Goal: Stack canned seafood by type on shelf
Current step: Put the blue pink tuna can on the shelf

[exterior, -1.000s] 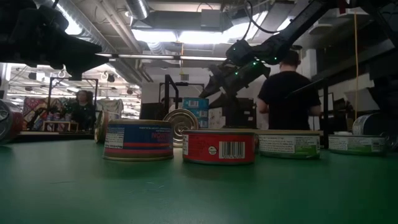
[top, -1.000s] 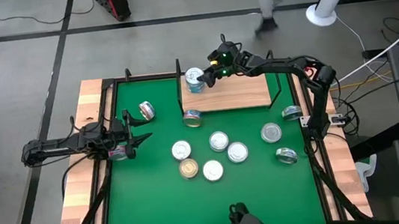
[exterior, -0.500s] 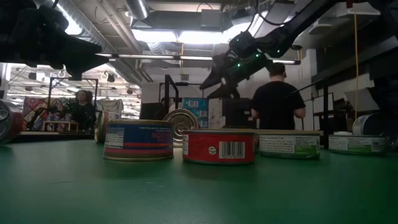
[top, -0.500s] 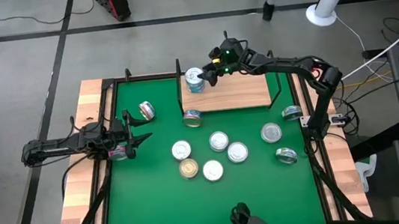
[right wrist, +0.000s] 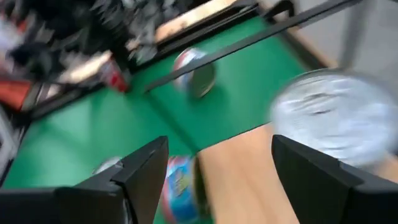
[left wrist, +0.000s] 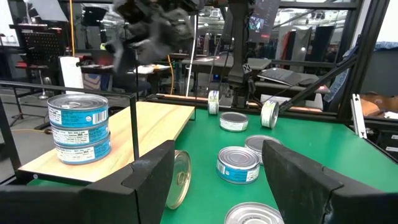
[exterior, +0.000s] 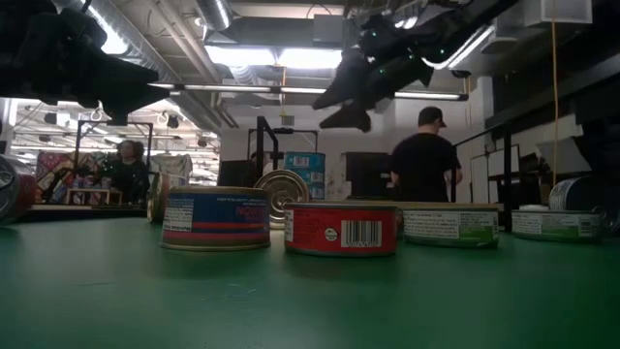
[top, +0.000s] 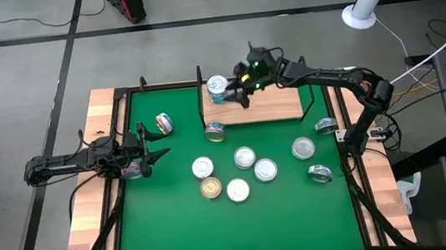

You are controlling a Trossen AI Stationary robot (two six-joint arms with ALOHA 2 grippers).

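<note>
A stack of teal-labelled tins (top: 217, 88) (left wrist: 79, 127) stands on the far-left corner of the shelf (top: 267, 105), a light-wood board with black wire rails. My right gripper (top: 239, 92) (exterior: 345, 101) (right wrist: 217, 149) hovers open and empty above the board, just right of the stack. Another teal tin (top: 215, 131) leans against the shelf's near edge. Several tins (top: 244, 157) lie flat on the green mat, one of them gold (top: 211, 189). My left gripper (top: 155, 146) (left wrist: 214, 152) waits open at the mat's left side, next to a tin on its edge (top: 163, 124).
More tins sit near the right rail (top: 325, 125) (top: 320, 174), and a red-labelled one (top: 132, 171) lies under the left arm. In the low view a blue tin (exterior: 215, 218), a red tin (exterior: 341, 229) and a green tin (exterior: 450, 224) stand in front. A person (exterior: 426, 165) walks behind the table.
My right gripper has risen well above the shelf and drawn a little away from the teal stack, toward the table's near side. The stack has stayed in place. The person behind the table has walked on.
</note>
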